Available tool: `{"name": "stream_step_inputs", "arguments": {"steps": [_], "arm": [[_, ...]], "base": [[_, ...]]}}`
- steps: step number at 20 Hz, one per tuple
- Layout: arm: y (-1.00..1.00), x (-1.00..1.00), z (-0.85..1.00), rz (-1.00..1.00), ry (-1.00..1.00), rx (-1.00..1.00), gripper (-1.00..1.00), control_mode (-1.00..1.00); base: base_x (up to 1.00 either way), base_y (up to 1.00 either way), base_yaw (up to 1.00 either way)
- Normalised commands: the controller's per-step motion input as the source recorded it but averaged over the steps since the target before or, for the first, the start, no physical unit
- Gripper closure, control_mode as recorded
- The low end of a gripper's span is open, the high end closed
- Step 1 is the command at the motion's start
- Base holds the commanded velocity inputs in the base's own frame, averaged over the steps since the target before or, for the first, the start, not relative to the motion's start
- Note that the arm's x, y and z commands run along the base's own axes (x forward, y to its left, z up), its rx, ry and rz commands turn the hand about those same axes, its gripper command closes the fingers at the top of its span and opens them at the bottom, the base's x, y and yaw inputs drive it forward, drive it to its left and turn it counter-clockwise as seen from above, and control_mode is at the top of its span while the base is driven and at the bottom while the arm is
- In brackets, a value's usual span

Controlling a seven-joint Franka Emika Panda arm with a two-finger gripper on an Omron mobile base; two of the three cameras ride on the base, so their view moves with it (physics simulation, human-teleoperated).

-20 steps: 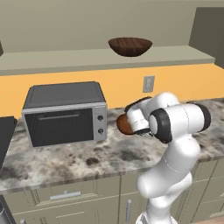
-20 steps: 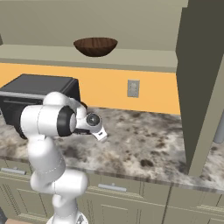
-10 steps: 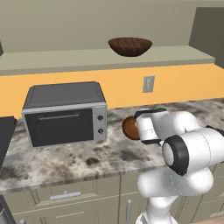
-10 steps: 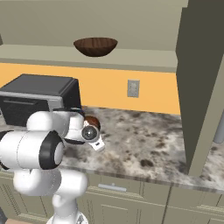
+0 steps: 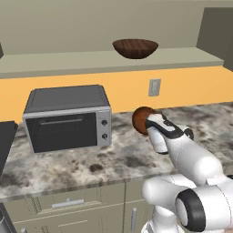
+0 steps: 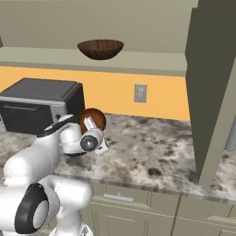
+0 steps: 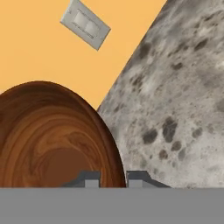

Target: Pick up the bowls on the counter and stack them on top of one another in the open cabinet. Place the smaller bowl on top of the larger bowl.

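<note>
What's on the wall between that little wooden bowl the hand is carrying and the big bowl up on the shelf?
A grey wall socket on the orange wall lies between the smaller bowl and the larger bowl, in the left base view.

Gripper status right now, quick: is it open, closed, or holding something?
Gripper: closed on the rim of the smaller bowl, holding it.

Rendered kitchen: speckled granite worktop point(image 5: 91, 168) over beige drawers point(image 5: 68, 205), grey toaster oven point(image 5: 68, 117), wall shelf point(image 5: 91, 61), orange backsplash point(image 5: 123, 93).
</note>
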Motion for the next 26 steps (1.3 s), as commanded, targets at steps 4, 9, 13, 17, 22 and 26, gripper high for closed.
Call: {"name": "stream_step_inputs", "arguments": {"steps": [4,9,13,17,22,26], "arm": [[-0.14,-0.41,0.62,0.00,0.00,0.03,1.00,-1.00],[-0.17,-0.47,0.56,0.00,0.01,0.05,1.00,-1.00],[-0.28,-0.59,0.35,0.01,0.02,0.08,1.00,-1.00],[-0.26,-0.59,0.32,0.01,0.03,0.07,1.00,-1.00],[-0.17,-0.56,0.27,0.01,0.06,0.06,1.00,-1.00],[-0.12,-0.52,0.26,0.00,0.07,0.04,1.00,-1.00]], "base": [[0.00,0.00,0.00],[0.00,0.00,0.00],[0.00,0.00,0.00],[0.00,0.00,0.00],[0.00,0.00,0.00],[0.00,0.00,0.00]]}}
